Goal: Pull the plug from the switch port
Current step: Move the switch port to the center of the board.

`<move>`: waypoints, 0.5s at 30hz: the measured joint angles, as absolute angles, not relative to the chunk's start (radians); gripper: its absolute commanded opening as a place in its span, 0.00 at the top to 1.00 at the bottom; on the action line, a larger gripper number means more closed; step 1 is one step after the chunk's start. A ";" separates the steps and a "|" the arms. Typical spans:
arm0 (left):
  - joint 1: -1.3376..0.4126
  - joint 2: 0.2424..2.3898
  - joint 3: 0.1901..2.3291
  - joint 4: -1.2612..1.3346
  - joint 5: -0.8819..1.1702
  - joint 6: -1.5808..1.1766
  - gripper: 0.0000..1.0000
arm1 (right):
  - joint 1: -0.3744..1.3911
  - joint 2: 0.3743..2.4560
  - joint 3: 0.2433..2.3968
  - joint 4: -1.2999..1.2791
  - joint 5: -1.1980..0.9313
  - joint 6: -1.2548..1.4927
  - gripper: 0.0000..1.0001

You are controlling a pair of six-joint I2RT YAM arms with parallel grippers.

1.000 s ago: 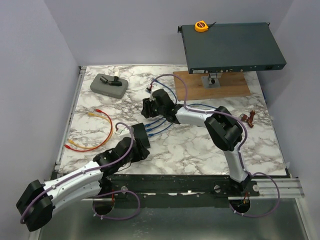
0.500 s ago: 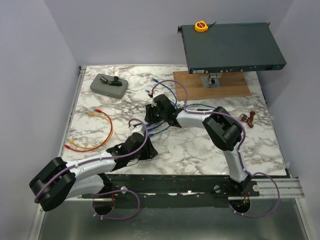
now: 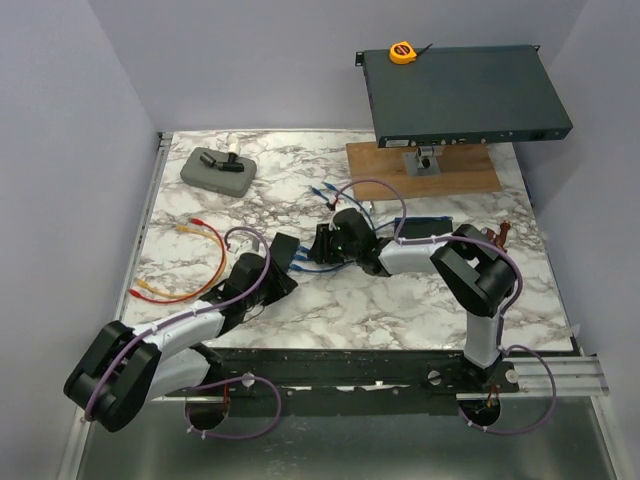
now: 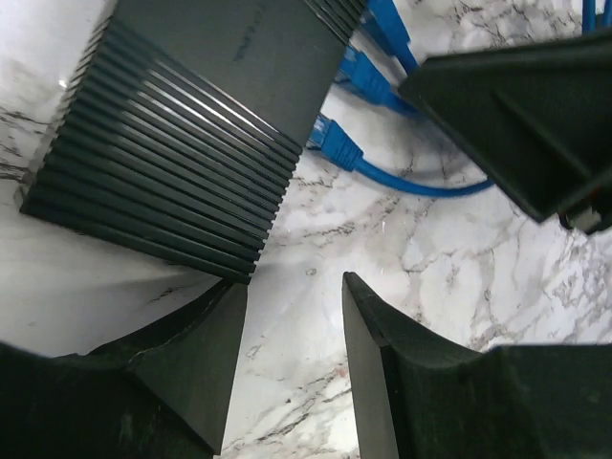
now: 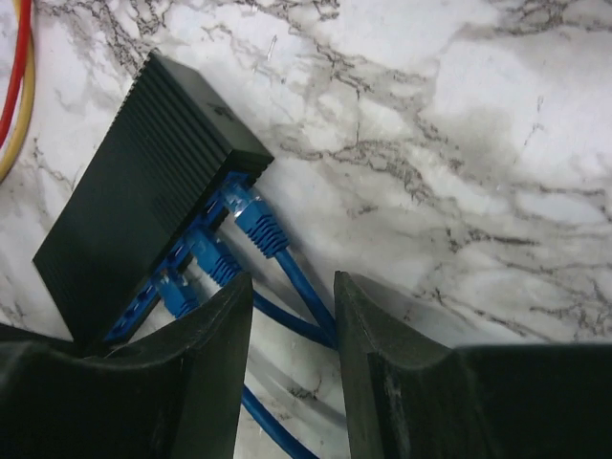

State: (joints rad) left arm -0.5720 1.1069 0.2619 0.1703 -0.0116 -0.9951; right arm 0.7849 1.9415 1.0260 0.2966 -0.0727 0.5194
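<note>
While the left gripper (image 4: 292, 289) sits open and empty beside the network switch (image 4: 182, 124), the right gripper (image 5: 294, 287), likewise open and empty, looks mid-approach; next it must pinch a blue plug (image 5: 253, 222).

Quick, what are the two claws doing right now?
Left gripper: open, holding nothing, near the ribbed black switch box.
Right gripper: open, holding nothing, over the blue cable plugs.
</note>
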 measured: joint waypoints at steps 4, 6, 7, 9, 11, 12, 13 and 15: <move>-0.554 1.107 0.285 0.130 -0.043 -0.994 0.54 | 0.794 1.905 0.941 0.370 -0.080 0.591 0.58; -0.543 1.111 0.298 0.109 -0.061 -0.992 0.54 | 0.802 1.893 0.903 0.413 -0.083 0.629 0.58; -0.535 1.114 0.304 0.101 -0.071 -0.991 0.54 | 0.807 1.888 0.886 0.432 -0.084 0.647 0.58; -0.521 1.115 0.310 0.090 -0.084 -0.991 0.54 | 0.821 1.880 0.856 0.469 -0.086 0.687 0.57; -0.505 1.115 0.316 0.080 -0.096 -0.989 0.54 | 0.834 1.875 0.835 0.494 -0.089 0.720 0.57; -0.496 1.116 0.317 0.076 -0.099 -0.988 0.54 | 0.841 1.872 0.825 0.507 -0.091 0.738 0.56; -0.485 1.119 0.320 0.074 -0.103 -0.987 0.54 | 0.849 1.869 0.815 0.518 -0.091 0.754 0.56; -0.476 1.125 0.325 0.073 -0.105 -0.987 0.54 | 0.860 1.861 0.796 0.533 -0.091 0.785 0.56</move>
State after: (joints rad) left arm -0.4763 1.1248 0.3248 0.0727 -0.1051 -0.9871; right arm 0.8604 1.8606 0.7956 0.5335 -0.0910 0.7853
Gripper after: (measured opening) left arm 0.458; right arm 0.434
